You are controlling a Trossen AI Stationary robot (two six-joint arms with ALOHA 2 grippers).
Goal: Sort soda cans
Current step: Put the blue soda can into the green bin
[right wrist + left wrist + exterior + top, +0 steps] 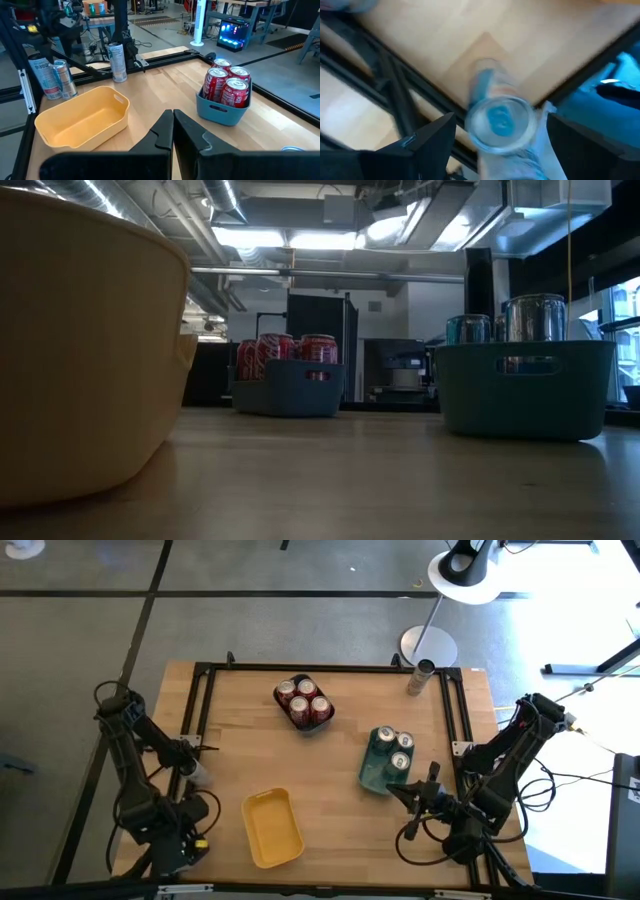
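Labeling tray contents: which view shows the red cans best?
The right wrist view: the red cans stand unblocked, sides and tops clear, in their blue tray. The high view shows only four tops; the low view shows them small and far. The left wrist view misses them.

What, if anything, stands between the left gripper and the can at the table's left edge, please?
Nothing visible does: the can sits right between the left gripper's open fingers, next to the black frame rail.

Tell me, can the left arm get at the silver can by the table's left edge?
Probably yes: the left gripper has its fingers open on either side of the silver can, with nothing between.
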